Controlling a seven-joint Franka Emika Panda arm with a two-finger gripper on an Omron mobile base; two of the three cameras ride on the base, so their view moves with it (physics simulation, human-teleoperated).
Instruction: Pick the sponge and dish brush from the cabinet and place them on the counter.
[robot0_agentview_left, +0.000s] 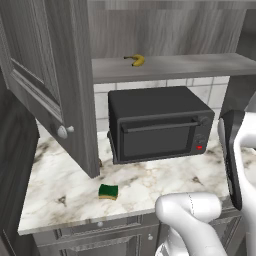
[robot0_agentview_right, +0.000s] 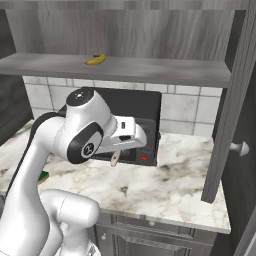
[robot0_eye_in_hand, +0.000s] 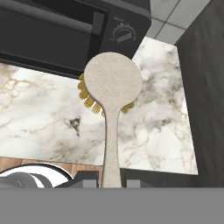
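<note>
Lying alone on the cabinet (robot0_agentview_left: 45, 75) shelf: a banana (robot0_agentview_left: 135, 60).

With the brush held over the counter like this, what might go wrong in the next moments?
1. The jaws hold the dish brush partway along its handle, so the long stick may swing or slip.
2. Its head hangs close to the microwave front; moving forward may knock it.
3. The brush is above the counter; released here, it may drop and roll.
</note>
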